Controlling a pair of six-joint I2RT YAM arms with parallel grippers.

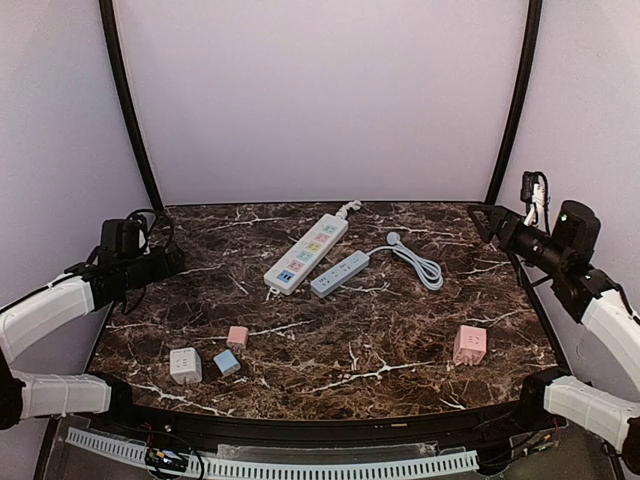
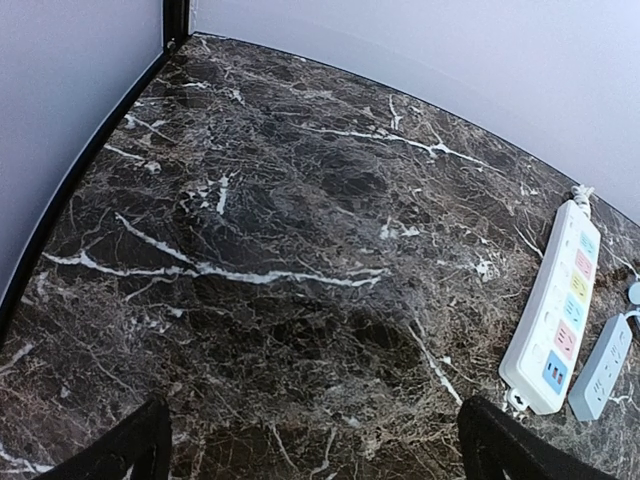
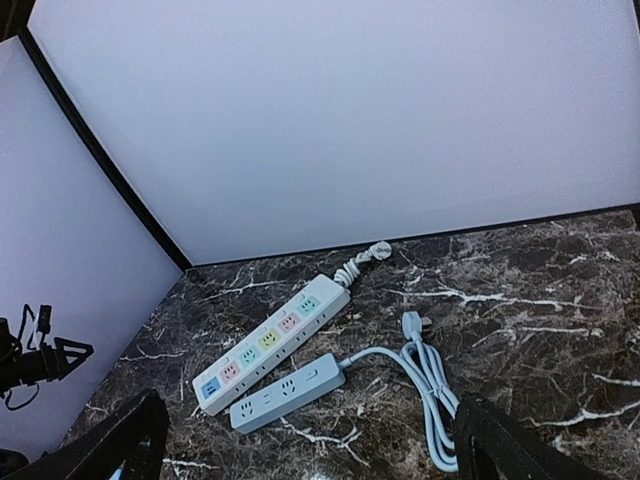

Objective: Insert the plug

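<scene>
Both claws stood wide apart and empty, touching nothing: the left gripper (image 1: 168, 258) hovered at nine o'clock of the table (image 1: 400, 340), the right gripper (image 1: 482, 220) at two o'clock. The approach looked unstarted. The plug (image 1: 394, 238) lay loose at one o'clock, on its coiled cable (image 1: 428, 272). Next, probably, the right gripper must reach it, pinch it, and carry it to the white power strip (image 1: 306, 252).

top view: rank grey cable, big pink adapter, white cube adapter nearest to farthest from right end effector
From the right end effector:
1. grey cable, right of centre
2. big pink adapter, near right
3. white cube adapter, near left
</scene>
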